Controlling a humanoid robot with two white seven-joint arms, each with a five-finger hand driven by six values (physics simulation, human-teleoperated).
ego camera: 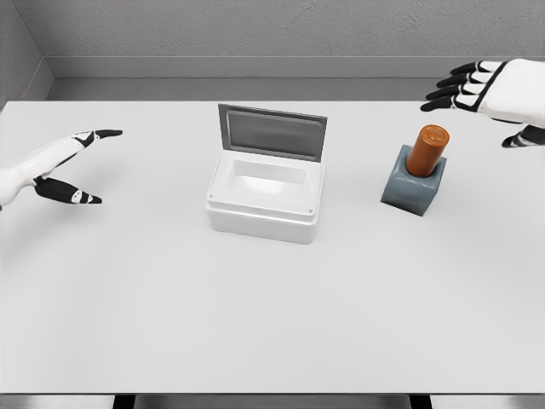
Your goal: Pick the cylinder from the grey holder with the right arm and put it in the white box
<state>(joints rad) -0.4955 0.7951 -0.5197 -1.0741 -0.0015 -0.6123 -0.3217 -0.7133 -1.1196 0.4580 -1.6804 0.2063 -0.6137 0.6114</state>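
Observation:
An orange-brown cylinder (427, 150) stands tilted slightly in the grey holder (415, 190) on the right half of the white table. In the middle of the table sits the white box (266, 198), its grey lid (272, 133) raised at the back and its inside bare. My right hand (477, 89) hovers above and to the right of the cylinder, fingers spread, holding nothing and clear of the cylinder. My left hand (64, 166) rests open over the table at the far left.
The table (170, 307) ends in a front edge near the bottom of the view. A grey wall runs behind its far edge.

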